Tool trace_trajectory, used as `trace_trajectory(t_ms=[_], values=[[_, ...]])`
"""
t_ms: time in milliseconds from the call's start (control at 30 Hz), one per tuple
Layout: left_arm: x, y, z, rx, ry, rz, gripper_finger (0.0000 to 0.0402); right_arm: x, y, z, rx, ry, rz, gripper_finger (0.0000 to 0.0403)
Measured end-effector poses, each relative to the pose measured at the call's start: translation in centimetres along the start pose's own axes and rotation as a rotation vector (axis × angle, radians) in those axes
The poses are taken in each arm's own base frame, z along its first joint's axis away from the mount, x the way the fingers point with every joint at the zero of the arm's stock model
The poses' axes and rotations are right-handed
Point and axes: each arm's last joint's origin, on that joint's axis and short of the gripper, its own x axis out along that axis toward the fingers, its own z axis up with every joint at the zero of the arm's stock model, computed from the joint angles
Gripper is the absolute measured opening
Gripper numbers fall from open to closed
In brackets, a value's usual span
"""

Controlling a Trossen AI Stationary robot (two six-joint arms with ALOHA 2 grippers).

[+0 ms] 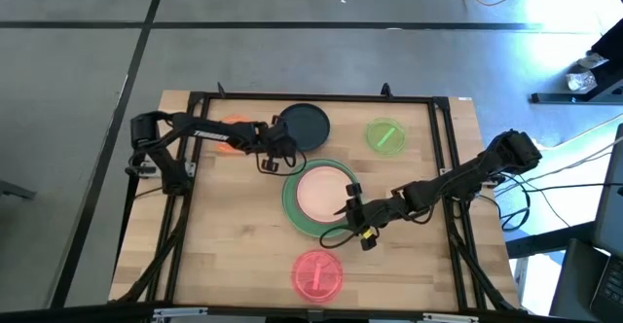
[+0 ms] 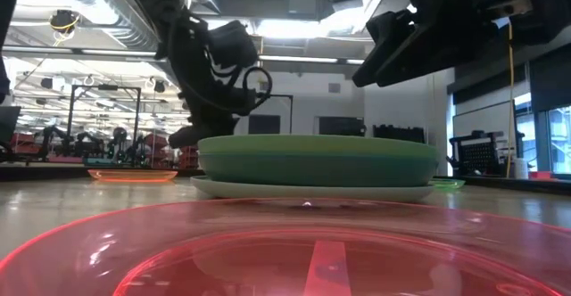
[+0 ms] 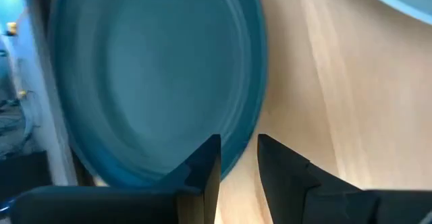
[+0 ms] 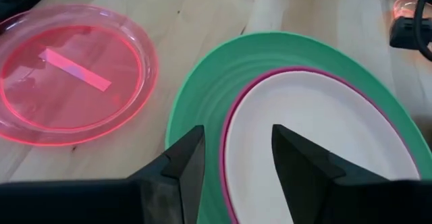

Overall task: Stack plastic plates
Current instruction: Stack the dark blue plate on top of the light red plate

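Left gripper (image 1: 279, 149) open by navy plate (image 1: 304, 124), right gripper (image 1: 348, 209) open — over peach plate (image 1: 322, 193)

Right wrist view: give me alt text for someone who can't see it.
The right gripper, fingers open, hovers over the rim of a stack: a peach plate on a magenta plate on a green plate. A pink-red plate lies apart on the wooden table.

Bright overhead room light; the navy plate (image 3: 155, 75) blurs at close range.
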Motion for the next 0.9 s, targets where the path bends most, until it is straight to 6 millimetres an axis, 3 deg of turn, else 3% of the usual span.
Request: trace_trajectory(t_ms=[333,733,900], values=[[0.8,1.3,-0.6,-0.081,-0.069,-0.044,0.0092,0.0,0.0,0.0,0.003,-0.002,-0.005,0.0161],[3.1,0.7,-1.1,-0.087,-0.018,-0.091,0.009,0.0,0.0,0.1,0.007,-0.01,-0.007,0.0161],[2.7,0.4,-0.7,-0.073,-0.023,-0.074,0.005,0.0,-0.1,0.0,0.001,-0.001,-0.027,0.0161]])
